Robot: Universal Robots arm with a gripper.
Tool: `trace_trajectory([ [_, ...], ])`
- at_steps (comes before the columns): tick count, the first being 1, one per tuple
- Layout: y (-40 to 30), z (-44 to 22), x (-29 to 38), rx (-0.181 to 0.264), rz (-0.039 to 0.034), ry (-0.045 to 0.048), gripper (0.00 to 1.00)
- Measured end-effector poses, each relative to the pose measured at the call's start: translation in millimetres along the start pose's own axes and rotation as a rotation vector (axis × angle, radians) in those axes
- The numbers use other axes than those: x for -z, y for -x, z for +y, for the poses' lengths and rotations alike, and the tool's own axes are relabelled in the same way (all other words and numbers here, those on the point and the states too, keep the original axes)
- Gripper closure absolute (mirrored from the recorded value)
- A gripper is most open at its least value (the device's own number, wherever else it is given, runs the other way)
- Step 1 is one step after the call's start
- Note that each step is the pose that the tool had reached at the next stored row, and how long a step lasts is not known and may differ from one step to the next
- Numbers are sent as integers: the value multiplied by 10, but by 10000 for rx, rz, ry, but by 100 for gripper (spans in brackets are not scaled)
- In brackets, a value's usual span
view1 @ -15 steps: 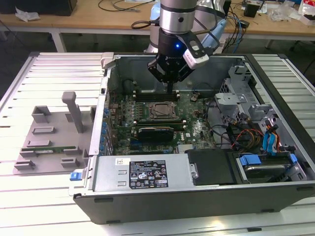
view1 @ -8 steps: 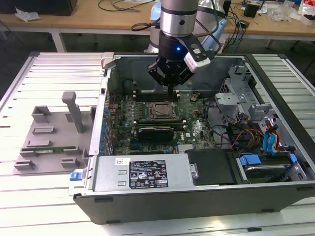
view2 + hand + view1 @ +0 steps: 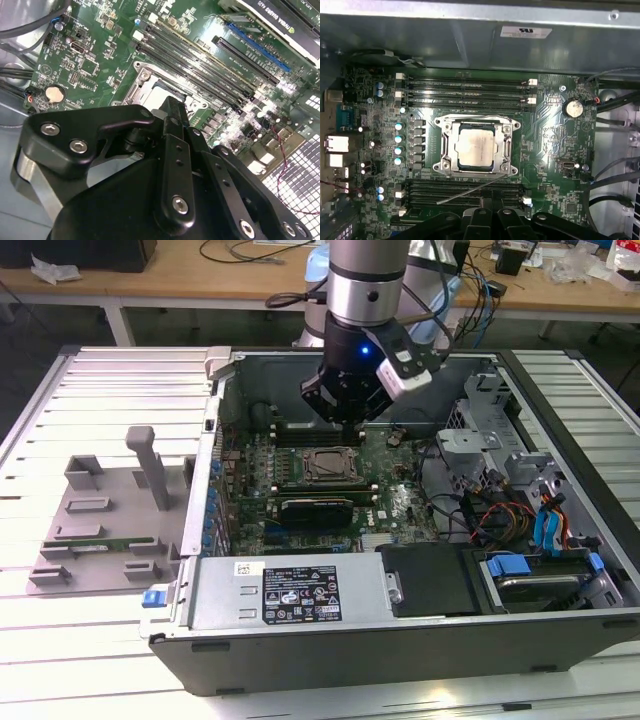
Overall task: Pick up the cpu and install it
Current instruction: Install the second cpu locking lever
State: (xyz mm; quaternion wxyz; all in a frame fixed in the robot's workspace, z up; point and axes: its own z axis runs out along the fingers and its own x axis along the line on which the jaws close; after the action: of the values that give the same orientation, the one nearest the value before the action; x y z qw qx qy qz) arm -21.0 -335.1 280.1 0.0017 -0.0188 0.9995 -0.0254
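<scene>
First wrist view, looking straight down on the motherboard (image 3: 555,135): the cpu (image 3: 476,145), a square chip with a silvery lid, lies flat inside the metal-framed socket (image 3: 507,145) at the middle of the green board, its edges square with the frame around it. A thin metal lever (image 3: 470,192) slants away from the socket's edge across the nearer bank of memory slots (image 3: 465,192); a second bank of slots (image 3: 465,92) runs along the socket's far side. A round coin battery (image 3: 574,107) sits on the board well apart from the socket, toward the bundle of black cables (image 3: 615,175).

The gripper (image 3: 492,220) hangs above the board just beside the socket, apart from the chip and holding nothing. In the second wrist view the black fingers (image 3: 172,150) stand pressed together with no gap, so the jaws are clenched on empty air, their tips pointing toward the socket, where a pale corner of the chip (image 3: 165,92) shows past them.

In the exterior view the arm's silver wrist (image 3: 365,270) comes down into the open computer case (image 3: 400,650), the gripper (image 3: 345,420) poised just beyond the socket (image 3: 330,467) with the chip seated in it. A dark graphics card (image 3: 318,510) lies across the board on the near side of the socket. The case rests on a pale slatted surface (image 3: 110,660), and a grey fixture tray (image 3: 95,530) stands on it to the exterior view's left of the case.
</scene>
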Motion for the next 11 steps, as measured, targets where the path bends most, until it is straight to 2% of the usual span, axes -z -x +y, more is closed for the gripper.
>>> trace_trajectory([
  [3,-2,-47,-3,0,-5,138,89],
  [6,1,-107,-8,-1,-15,389,89],
  [10,2,-155,-10,-2,-21,585,89],
  [11,1,-173,-12,-3,-24,659,89],
])
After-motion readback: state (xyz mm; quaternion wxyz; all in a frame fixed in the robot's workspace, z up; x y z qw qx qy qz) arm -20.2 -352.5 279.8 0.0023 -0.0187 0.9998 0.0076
